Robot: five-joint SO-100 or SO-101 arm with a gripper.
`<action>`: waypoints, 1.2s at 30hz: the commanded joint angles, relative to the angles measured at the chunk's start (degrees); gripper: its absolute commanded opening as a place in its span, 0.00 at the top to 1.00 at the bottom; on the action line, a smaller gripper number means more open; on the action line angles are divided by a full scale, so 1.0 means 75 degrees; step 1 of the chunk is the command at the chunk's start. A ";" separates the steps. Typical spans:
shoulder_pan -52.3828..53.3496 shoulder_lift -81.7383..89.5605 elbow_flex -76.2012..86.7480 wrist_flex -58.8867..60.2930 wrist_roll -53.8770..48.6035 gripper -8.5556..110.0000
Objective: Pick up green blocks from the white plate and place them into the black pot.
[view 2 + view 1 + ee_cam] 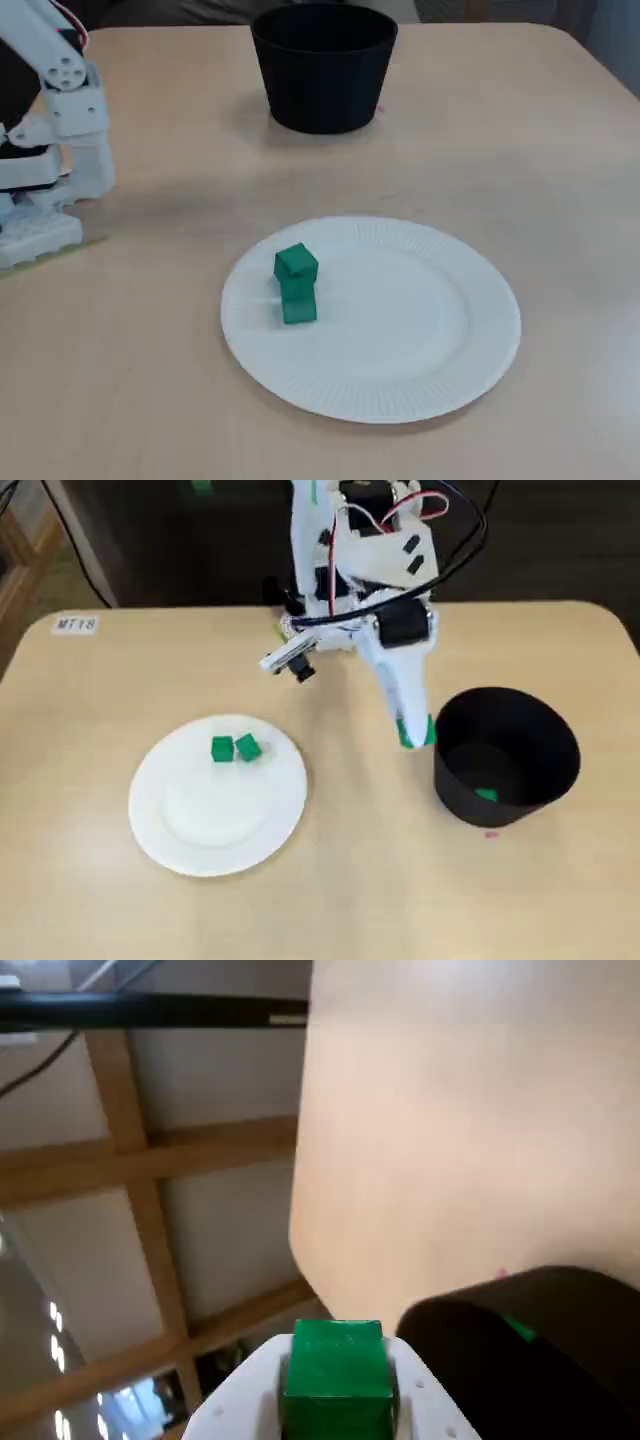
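— Is there any writing to read?
— One piece. In a fixed view, a small white label [75,625] lies flat on the table [100,910], near the upper left corner as that view shows it.
— What does it say?
— Dark characters in one line, something like "MT18". The print is blurred, so I can't be sure of the last two.

Two green blocks [222,748] on white plate [200,830], one [486,795] in black pot [505,770], one [336,1375] held
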 commanded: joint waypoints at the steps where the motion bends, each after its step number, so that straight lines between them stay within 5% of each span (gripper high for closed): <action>1: -0.0832 0.0281 0.0586 -0.0527 0.0035 0.95; 13: -0.2016 -0.1008 0.0621 -0.1020 -0.0352 0.95; 16: -0.2098 -0.1172 0.0621 -0.0949 -0.0598 0.76; 23: -0.2027 -0.1219 0.0422 -0.0586 -0.0937 0.65; 26: -0.1816 -0.1207 0.0047 0.0070 -0.0996 0.70; 31: -0.0879 -0.1125 -0.0902 0.1582 -0.1055 0.94; 36: 0.0387 -0.0844 -0.1277 0.2672 -0.1125 0.95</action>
